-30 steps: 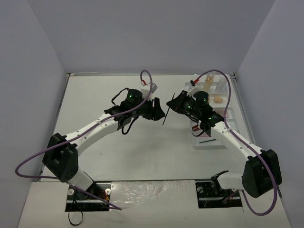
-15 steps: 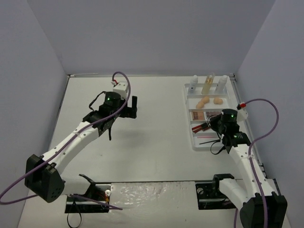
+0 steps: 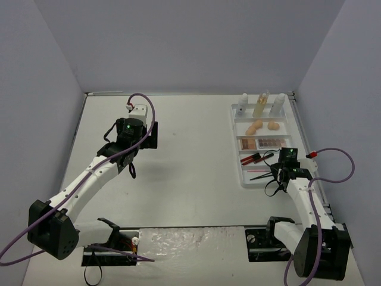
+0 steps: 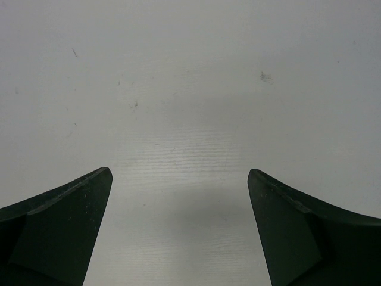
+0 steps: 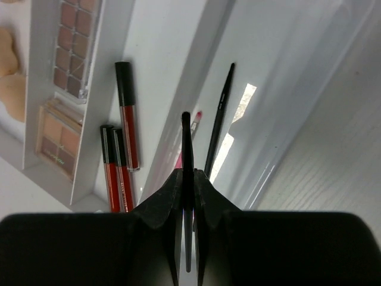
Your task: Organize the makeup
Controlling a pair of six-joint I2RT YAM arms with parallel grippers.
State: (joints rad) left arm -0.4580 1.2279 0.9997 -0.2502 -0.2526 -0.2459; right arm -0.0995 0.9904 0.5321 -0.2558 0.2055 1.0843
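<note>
A thin black brush point(image 5: 187, 140) sits clamped in the tightly closed right pincer point(image 5: 187, 174), above the white tray point(image 5: 149, 53) at its lip-tube and brush compartments. A second ago that arm reached to mid-tabletop. The left pincer point(image 4: 180, 173) gapes wide, holding nothing, and has drawn back left over the bare white tabletop point(image 3: 190, 173) between pale grey walls point(image 3: 178, 47). The tray holds three bottles point(image 3: 261, 104), two palettes point(image 3: 262, 143), three red lip tubes point(image 5: 127, 113) and two loose brushes point(image 5: 219, 119).

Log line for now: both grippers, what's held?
left gripper: open, empty, over table | right gripper: shut on thin black brush, above near end of tray
</note>
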